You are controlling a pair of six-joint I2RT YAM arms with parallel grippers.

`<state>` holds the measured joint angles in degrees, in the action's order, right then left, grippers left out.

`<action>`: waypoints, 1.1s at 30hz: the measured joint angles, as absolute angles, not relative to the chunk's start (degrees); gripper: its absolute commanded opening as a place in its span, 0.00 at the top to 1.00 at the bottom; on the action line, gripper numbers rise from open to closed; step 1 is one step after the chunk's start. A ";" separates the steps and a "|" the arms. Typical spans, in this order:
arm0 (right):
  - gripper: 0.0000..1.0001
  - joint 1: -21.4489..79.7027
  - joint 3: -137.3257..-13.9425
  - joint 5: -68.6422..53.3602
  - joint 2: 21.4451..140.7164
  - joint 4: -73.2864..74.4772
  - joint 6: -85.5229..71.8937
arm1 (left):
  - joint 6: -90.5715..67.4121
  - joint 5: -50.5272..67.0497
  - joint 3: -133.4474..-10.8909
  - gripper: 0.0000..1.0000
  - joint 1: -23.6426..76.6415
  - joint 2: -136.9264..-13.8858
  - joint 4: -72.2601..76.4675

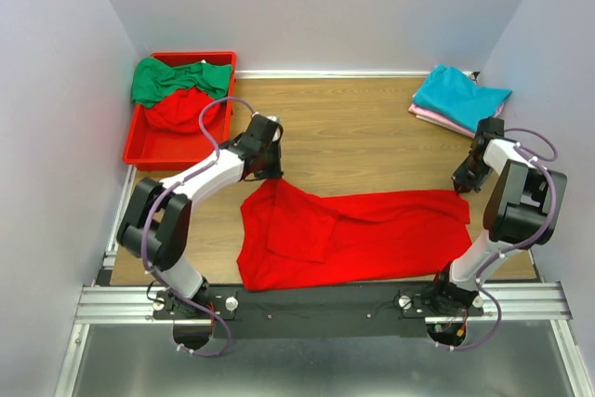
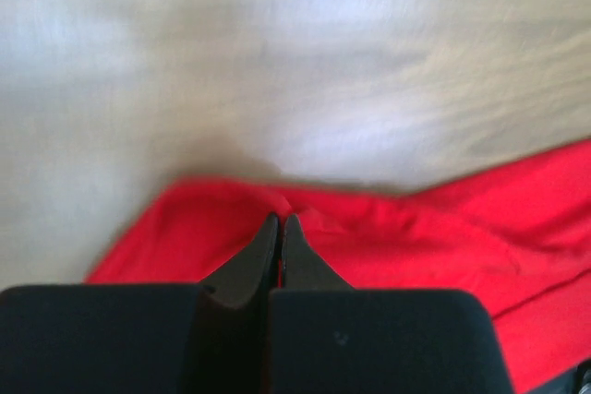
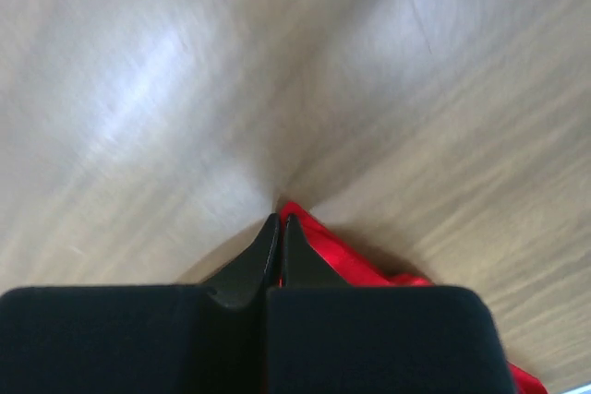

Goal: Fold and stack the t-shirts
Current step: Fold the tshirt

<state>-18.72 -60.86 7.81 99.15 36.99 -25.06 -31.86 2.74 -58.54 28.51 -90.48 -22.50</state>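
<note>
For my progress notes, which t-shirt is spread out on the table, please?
The red t-shirt pinched by the left gripper and right gripper; green and another red are bunched in the bin, teal and pink folded far right.

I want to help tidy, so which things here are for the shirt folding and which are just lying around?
For the job: red t-shirt, pinched at both ends by the left gripper and right gripper; green t-shirt and red cloth in the red bin; teal t-shirt on pink t-shirt.
Just lying about: red bin; wooden table.
</note>
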 measured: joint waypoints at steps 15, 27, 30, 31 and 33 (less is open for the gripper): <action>0.99 -20.91 -80.86 7.88 111.53 39.53 -25.47 | -25.69 1.28 -87.57 1.00 25.06 -109.49 -26.04; 0.50 -21.08 -84.73 8.23 114.85 41.21 -24.67 | -25.50 0.62 -88.60 0.34 24.38 -111.98 -29.02; 0.41 -21.10 -85.34 7.70 114.80 41.39 -23.51 | -25.32 0.56 -88.88 0.33 24.38 -111.96 -29.50; 0.38 -21.12 -85.49 7.38 114.76 41.43 -23.16 | -25.26 0.54 -88.92 0.34 24.38 -111.92 -29.67; 0.37 -21.12 -85.56 6.94 114.69 41.50 -22.48 | -25.23 0.49 -88.77 0.36 24.60 -111.53 -30.06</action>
<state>-21.12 -85.56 6.94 114.69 41.50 -22.48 -25.23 0.49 -88.77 24.60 -111.53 -30.06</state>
